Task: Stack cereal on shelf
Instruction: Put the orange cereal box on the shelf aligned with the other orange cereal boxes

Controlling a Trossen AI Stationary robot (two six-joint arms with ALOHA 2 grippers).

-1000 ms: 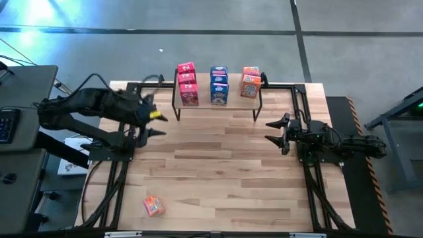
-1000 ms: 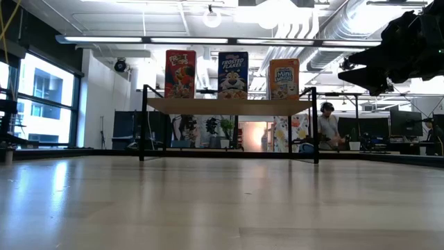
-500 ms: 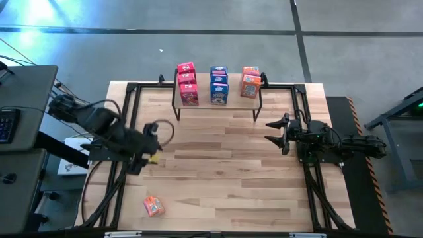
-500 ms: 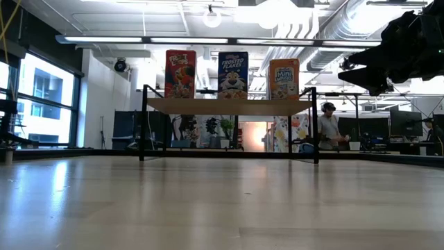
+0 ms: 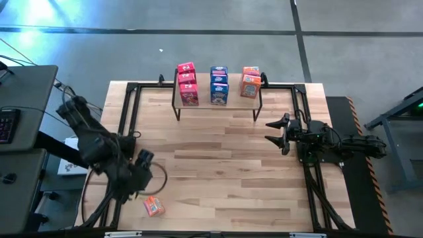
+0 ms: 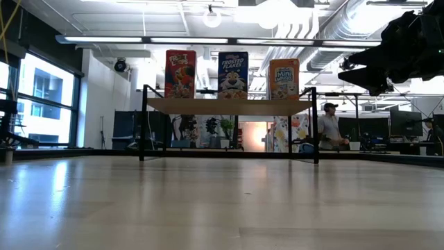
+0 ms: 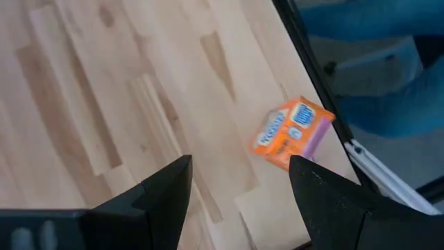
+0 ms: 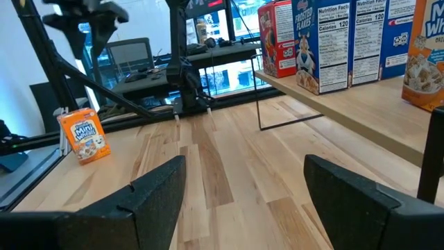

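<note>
- Hovering over the near left corner of the table (image 5: pixel 218 165), the left gripper (image 7: pixel 239 180) has its two dark fingers spread wide with nothing between them.
- Just beyond those fingers lies one orange Mini-Wheats box (image 7: pixel 291 132), alone on the wood close to the table's black edge rail (image 7: pixel 312 62) (in the high view the box (image 5: pixel 153 206) sits just in front of the gripper (image 5: pixel 140 177), near the table's front edge).
- The right gripper (image 8: pixel 239 187) is parted too and holds nothing; it hangs above the right side of the table, pointing toward the middle (image 5: pixel 276 131).
- From the right wrist view the lone orange box stands upright (image 8: pixel 83 135) well apart, across the table.
- The shelf (image 5: pixel 218 106) stands at the far edge of the table, its light board on thin black legs.
- On it are three rows of boxes: red Froot Loops boxes (image 5: pixel 188 83) at the left, blue Frosted Flakes boxes (image 5: pixel 219 84) in the middle, orange Mini-Wheats boxes (image 5: pixel 250 81) at the right.
- The low view shows the front box of each row standing upright on the board (image 6: pixel 229 105): red (image 6: pixel 180 73), blue (image 6: pixel 233 75), orange (image 6: pixel 284 78).
- The orange row shows only two boxes from above.
- Far behind the table, a person (image 6: pixel 330 129) stands in the room.
</note>
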